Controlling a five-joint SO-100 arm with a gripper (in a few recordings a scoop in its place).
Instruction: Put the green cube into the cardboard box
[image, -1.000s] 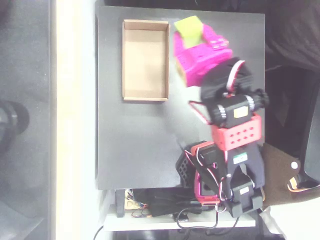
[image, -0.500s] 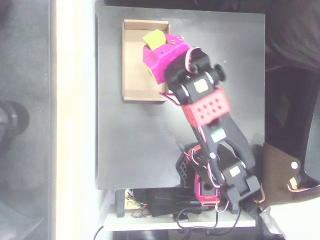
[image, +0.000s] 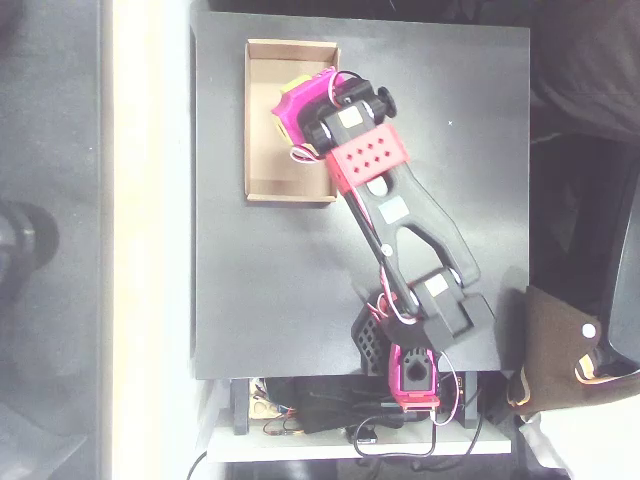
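- Arm (image: 400, 215) mostly black printed links; forked black upper link with a pale label patch.
- Red-coral perforated plate (image: 367, 160) near the wrist, two rows of small round holes.
- Gripper (image: 296, 108) head magenta-pink plastic, yellow patch at its left edge.
- Black wrist motor block (image: 350, 115) with a small pale square sticker, black round knob on its right.
- Thin red and white wires loop around the wrist and run along the links.
- Base (image: 412, 372) magenta and black, with a dark round hole in the pink part; black grid-patterned block at its left.
- Tangle of dark cables under the base at the table edge.
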